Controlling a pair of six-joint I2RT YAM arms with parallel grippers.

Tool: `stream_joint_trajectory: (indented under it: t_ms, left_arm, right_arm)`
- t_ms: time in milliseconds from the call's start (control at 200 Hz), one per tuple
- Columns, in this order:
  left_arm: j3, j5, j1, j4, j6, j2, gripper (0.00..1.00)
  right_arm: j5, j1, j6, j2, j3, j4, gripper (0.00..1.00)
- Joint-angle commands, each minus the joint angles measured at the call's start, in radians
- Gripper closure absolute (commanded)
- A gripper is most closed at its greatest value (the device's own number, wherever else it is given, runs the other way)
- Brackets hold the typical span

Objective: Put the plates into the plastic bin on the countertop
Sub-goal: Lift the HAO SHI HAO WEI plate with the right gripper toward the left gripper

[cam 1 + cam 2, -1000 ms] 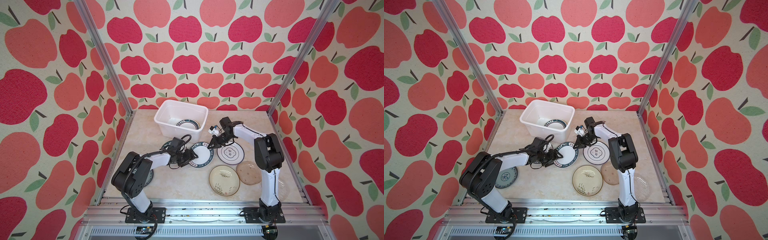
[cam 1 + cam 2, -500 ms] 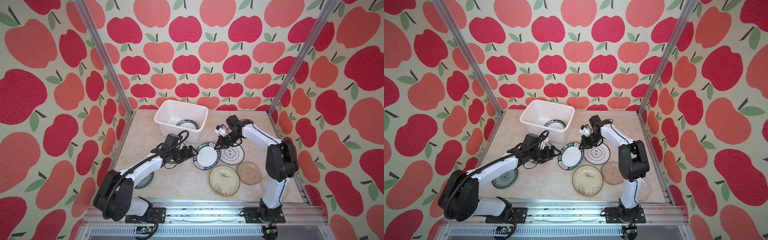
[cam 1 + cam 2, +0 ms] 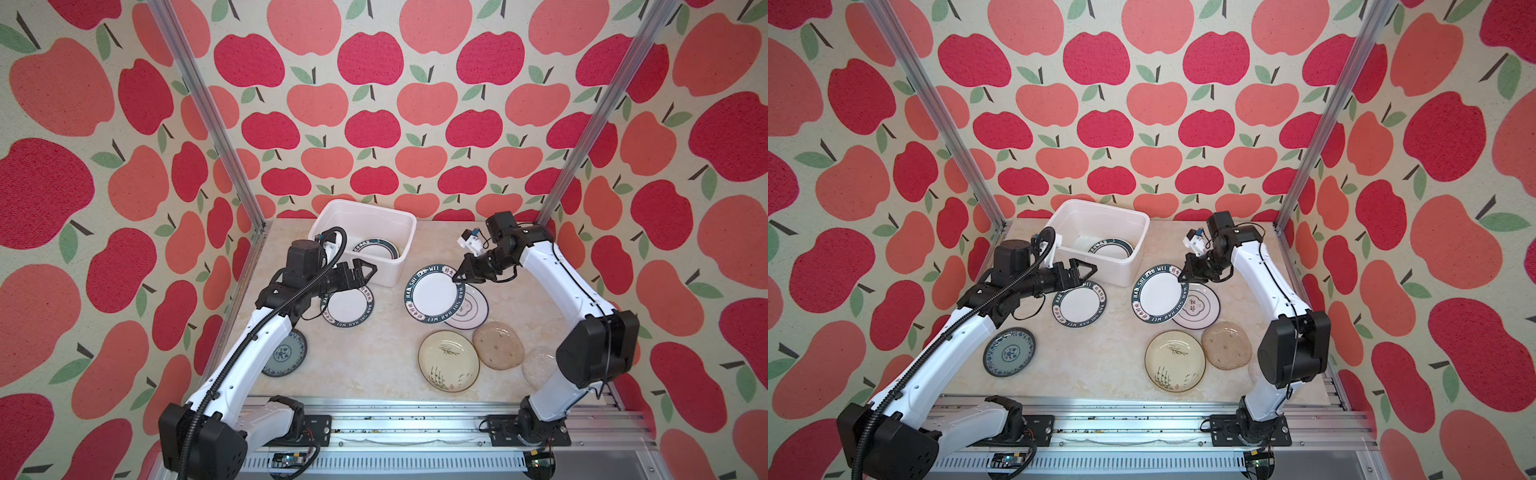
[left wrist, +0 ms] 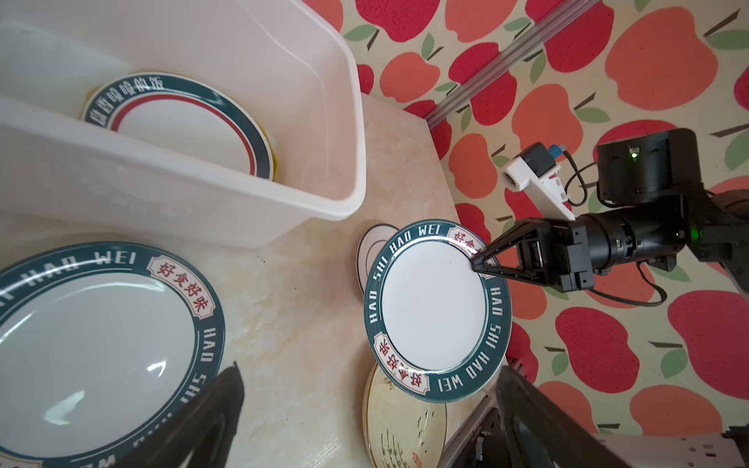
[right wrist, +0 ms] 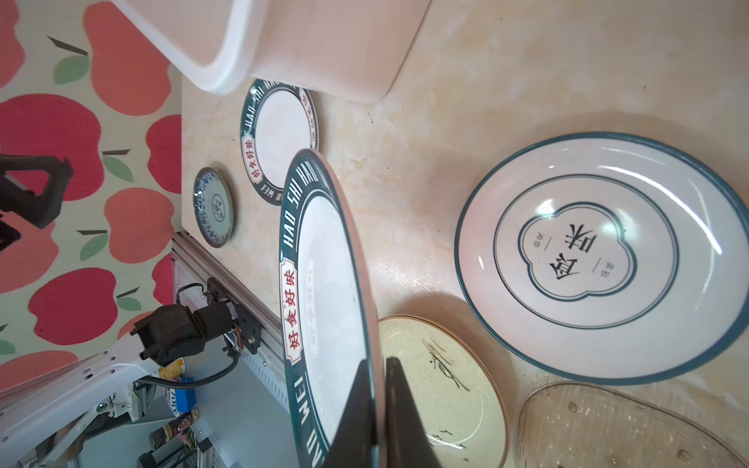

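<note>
Top view of a marble-look table (image 3: 374, 365), with 6 o'clock nearest the viewer. Near, at 5 o'clock, a cream reed plate (image 3: 449, 360), an amber glass plate (image 3: 498, 345) and a clear glass plate (image 3: 538, 365) lie flat. A blue-patterned plate (image 3: 286, 353) lies at 7 o'clock, partly under the left arm. In the middle is the change. A second ago both hands met at one green-rimmed plate at the table's centre; now they have parted. The left hand (image 3: 368, 276) has let go and drawn back toward 10 o'clock, its jaws spread wide and empty. It hovers over a flat lettered plate (image 3: 348, 306) just in front of the bin. The right hand (image 3: 457, 279), pinched tight on the rim, now carries the held plate (image 3: 432, 295) alone. That plate is raised and tilted just right of centre, overlapping a white emblem plate (image 3: 473, 309) on the table. Far, at 12 o'clock, the plastic bin (image 3: 362, 203) already holds a red-banded plate (image 3: 376, 250), with a yellow edge showing beneath it. The separation looks finished: the right arm can likely swing its plate toward the bin at its 10 o'clock, while the free left hand is placed to take the flat one.
</note>
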State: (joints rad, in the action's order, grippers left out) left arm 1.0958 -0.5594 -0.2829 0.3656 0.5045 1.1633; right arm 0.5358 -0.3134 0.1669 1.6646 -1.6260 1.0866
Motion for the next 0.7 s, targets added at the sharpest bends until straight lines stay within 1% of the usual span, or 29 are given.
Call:
stream_joint_trajectory:
  t_ms: [0,55,145,260,330,405,540,695]
  left_arm:
    - [0.119,-0.058,0.029,0.031,-0.064,0.050,0.01]
    - [0.180,-0.086,0.041,0.051,-0.081,0.082,0.01]
    - [0.264,-0.160,0.076,0.081,-0.064,0.143,0.00]
    - [0.352,-0.243,0.105,0.108,-0.018,0.218,0.02]
    - [0.375,-0.269,0.108,0.118,-0.008,0.252,0.03]
    - [0.365,-0.304,0.107,0.086,0.022,0.270,0.04]
    - [0.304,-0.329,0.105,-0.064,0.116,0.283,0.08]
    - [0.272,-0.305,0.097,-0.168,0.188,0.306,0.12]
  right_arm:
    - [0.099,0.000,0.092,-0.051,-0.077,-0.040,1.00]
    - [0.130,0.000,0.159,-0.064,-0.078,-0.107,1.00]
    - [0.173,-0.001,0.299,-0.101,-0.032,-0.300,1.00]
    - [0.171,-0.009,0.451,-0.134,0.038,-0.535,1.00]
    - [0.156,-0.019,0.527,-0.134,0.069,-0.650,1.00]
    - [0.148,-0.033,0.604,-0.120,0.091,-0.764,1.00]
    - [0.115,-0.072,0.689,-0.074,0.082,-0.860,1.00]
    - [0.087,-0.101,0.742,-0.037,0.081,-0.898,1.00]
